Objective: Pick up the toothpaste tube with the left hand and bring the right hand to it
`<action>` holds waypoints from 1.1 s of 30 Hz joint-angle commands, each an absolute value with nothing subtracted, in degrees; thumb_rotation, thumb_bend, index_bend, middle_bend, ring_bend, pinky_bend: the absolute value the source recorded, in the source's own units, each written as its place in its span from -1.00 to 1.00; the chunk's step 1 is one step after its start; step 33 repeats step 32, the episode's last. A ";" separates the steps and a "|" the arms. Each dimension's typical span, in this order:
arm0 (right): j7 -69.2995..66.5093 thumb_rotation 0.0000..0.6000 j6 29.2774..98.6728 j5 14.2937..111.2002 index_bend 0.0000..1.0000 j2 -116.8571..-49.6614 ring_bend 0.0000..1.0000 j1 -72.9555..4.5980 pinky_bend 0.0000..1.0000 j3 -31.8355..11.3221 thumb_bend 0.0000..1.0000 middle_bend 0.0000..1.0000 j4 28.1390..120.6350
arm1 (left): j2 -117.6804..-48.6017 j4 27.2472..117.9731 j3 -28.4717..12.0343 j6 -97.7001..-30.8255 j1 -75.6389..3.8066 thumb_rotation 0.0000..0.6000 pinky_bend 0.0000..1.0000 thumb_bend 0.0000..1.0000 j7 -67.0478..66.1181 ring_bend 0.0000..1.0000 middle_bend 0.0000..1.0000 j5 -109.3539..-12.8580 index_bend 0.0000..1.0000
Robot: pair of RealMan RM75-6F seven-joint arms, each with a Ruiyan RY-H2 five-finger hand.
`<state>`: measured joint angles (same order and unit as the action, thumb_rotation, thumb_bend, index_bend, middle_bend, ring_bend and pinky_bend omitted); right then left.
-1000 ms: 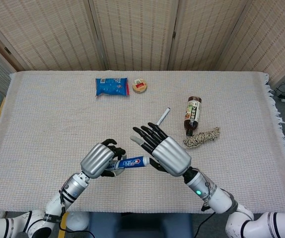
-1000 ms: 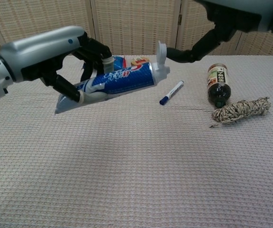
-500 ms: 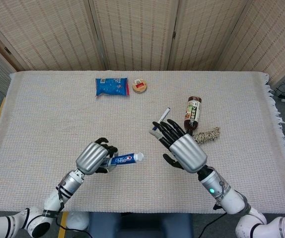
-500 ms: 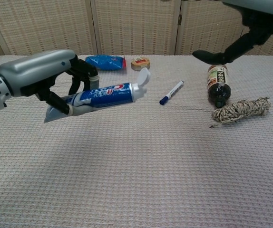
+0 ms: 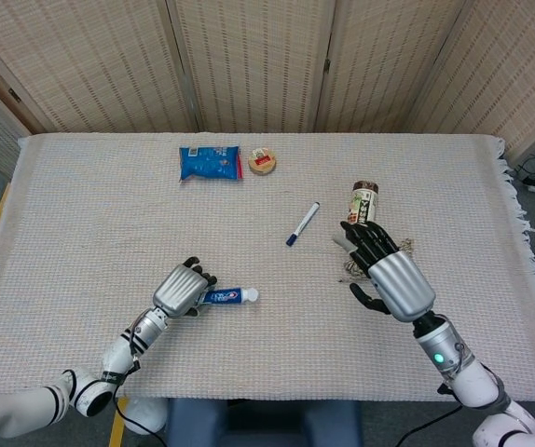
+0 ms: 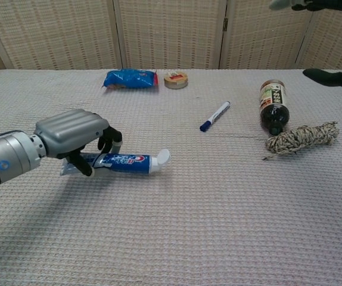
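left hand (image 5: 183, 290) low at the near-left part of the cloth-covered table (image 5: 81, 214), back of hand up, fingers curled around the tail end of the toothpaste tube (image 5: 225, 296); grips it. tube lies roughly level, at or just above the cloth, can't tell if touching. white flip cap (image 6: 161, 158) open, pointing toward the right. left forearm runs back toward the near-left edge

right hand (image 5: 389, 275) well apart from the tube, over the right side of the table, back of hand up, fingers spread and extended away from the robot, holding nothing. its fingertips reach over the brown bottle (image 5: 363, 204), and it covers part of the rope bundle (image 6: 301, 137) in the head view. chest view only catches dark fingertips at the top-right edge

blue marker (image 5: 301, 223) lies between the hands, nearer the far side. blue snack packet (image 5: 210, 162) and tape roll (image 5: 262, 162) side by side near the far edge
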<state>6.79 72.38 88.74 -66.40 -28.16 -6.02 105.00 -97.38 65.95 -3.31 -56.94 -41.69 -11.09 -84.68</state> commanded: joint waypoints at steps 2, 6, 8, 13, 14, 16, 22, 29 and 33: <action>5.37 1.00 72.94 88.14 -1.00 -65.72 -1.00 -27.03 -1.00 -5.63 -0.10 -1.00 103.76 | -97.92 65.32 -3.66 -55.55 -41.79 1.00 -0.58 -0.05 -12.92 -0.41 -0.23 -82.85 -0.56; 4.00 1.00 73.70 87.84 -1.00 -64.81 -1.00 -25.86 -1.00 -5.33 -0.10 -1.00 102.93 | -96.29 67.66 -4.19 -56.46 -40.35 1.00 -0.61 -0.07 -12.80 -0.52 -0.40 -81.02 -0.75; 3.12 1.00 73.98 87.84 -1.00 -64.21 -1.00 -25.23 -1.00 -5.02 -0.10 -1.00 102.61 | -94.99 69.17 -4.34 -57.18 -38.99 1.00 -0.62 -0.07 -11.03 -0.54 -0.43 -79.84 -0.76; 2.16 1.00 74.53 87.89 -1.00 -62.24 -1.00 -23.18 -1.00 -3.50 -0.10 -1.00 101.46 | -88.82 75.13 -4.04 -62.66 -34.21 1.00 -0.64 -0.07 -9.36 -0.56 -0.45 -78.66 -0.73; 1.99 1.00 74.57 87.77 -1.00 -61.84 -1.00 -22.82 -1.00 -3.26 -0.10 -1.00 101.34 | -87.37 76.54 -4.02 -63.54 -33.27 1.00 -0.65 -0.07 -9.49 -0.56 -0.44 -78.13 -0.72; 1.29 1.00 74.81 87.40 -1.00 -60.98 -1.00 -21.90 -1.00 -2.74 -0.10 -1.00 100.93 | -84.37 79.53 -4.09 -65.37 -31.35 1.00 -0.66 -0.07 -9.72 -0.56 -0.44 -76.94 -0.70; -2.70 1.00 77.92 87.92 -1.00 -58.61 -1.00 -18.05 -1.00 -1.05 -0.10 -1.00 98.65 | -75.20 86.14 -4.46 -72.40 -24.69 1.00 -0.67 -0.07 -6.87 -0.50 -0.38 -74.34 -0.59; -4.64 1.00 81.45 87.15 -1.00 -56.51 -1.00 -13.18 -1.00 0.60 -0.10 -1.00 98.62 | -68.86 91.71 -3.65 -81.41 -16.95 1.00 -0.68 -0.07 -5.91 -0.50 -0.37 -73.83 -0.55; -4.82 1.00 83.01 87.09 -1.00 -56.58 -1.00 -11.42 -1.00 0.95 -0.10 -1.00 98.48 | -68.10 93.35 -2.47 -84.84 -14.16 1.00 -0.69 -0.07 -5.99 -0.50 -0.36 -75.48 -0.53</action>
